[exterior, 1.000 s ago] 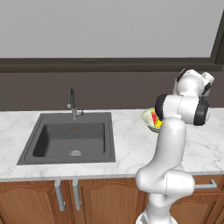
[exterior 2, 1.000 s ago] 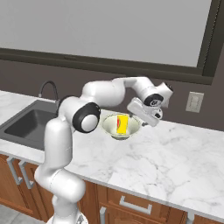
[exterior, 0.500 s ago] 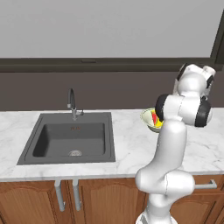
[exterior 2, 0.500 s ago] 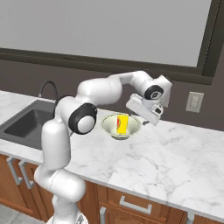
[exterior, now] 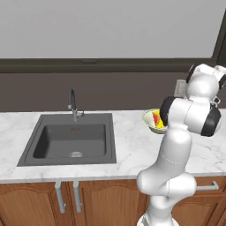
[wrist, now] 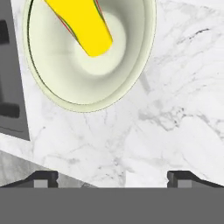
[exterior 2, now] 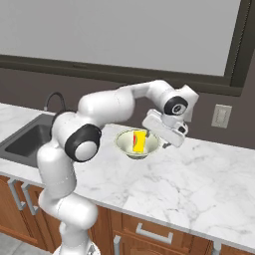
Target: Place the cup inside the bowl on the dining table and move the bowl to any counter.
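Hand (wrist: 112, 177) raised clear of the bowl (wrist: 65, 78), its two dark fingertips (wrist: 43, 178) set wide apart at the bottom of the hand view and clamped on nothing. Poised just right of the bowl in the right base view, hand (exterior 2: 167, 130) tilted down above the rim. Bowl (exterior 2: 137, 144) resting on the white, grey-veined worktop (exterior 2: 199, 174), right of the dark grey sink (exterior: 73, 141) and its metal tap (exterior: 73, 103), below the dark wall band. Cup (wrist: 83, 26) lying tilted inside the bowl, yellow body leaning against the inner wall, a sliver of red along one edge (the same red patch facing out in the left base view, cup (exterior: 156, 119)).

Judged from this: both halves of the task apparently met, cup in bowl and bowl (exterior: 152, 121) on a counter, not on any island with stools. Step in hand looks like the release and retreat. Next move likely calls for little: lifting straight away from the rim without clipping it, keeping the fingers spread, so as not to nudge the bowl across the slick stone.

Bowl wide and shallow, pale cream-green, matte, thin-rimmed, sloping smoothly to a small flat centre. Cup small, smooth, glossy, much smaller than the bowl and free to roll within it. Worktop polished and hard, marble-patterned. Brown wooden cabinets (exterior 2: 149, 234) with metal bar handles below. Wall socket (exterior 2: 220, 115) on the dark back wall to the far right.
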Robot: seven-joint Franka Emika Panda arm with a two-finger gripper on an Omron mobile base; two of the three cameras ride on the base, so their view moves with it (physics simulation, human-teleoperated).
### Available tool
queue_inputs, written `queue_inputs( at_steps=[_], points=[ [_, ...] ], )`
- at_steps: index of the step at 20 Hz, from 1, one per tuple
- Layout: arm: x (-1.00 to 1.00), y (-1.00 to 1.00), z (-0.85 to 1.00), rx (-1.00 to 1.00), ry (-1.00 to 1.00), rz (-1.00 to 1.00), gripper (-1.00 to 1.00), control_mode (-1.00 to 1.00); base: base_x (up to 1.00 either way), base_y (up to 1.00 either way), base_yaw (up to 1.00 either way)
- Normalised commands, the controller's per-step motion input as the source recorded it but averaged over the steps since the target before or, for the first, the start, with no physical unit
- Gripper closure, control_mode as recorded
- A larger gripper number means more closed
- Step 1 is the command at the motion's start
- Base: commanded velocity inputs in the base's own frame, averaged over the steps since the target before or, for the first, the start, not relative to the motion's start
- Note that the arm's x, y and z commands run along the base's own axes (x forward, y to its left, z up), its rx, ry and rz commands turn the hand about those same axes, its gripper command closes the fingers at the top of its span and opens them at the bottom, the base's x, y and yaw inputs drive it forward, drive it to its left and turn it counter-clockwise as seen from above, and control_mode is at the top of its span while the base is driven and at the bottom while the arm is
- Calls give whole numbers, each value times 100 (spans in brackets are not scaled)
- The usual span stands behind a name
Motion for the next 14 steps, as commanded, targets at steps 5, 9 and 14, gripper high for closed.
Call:
queue_inputs(
  at_steps=[5,9,14],
  points=[
    [-79,0,14,-3,0,0,-100,-100,0,0,0],
    [-58,0,8,-5,0,0,-100,-100,0,0,0],
    [-31,7,4,-8,2,0,-100,-100,0,0,0]
  ],
)
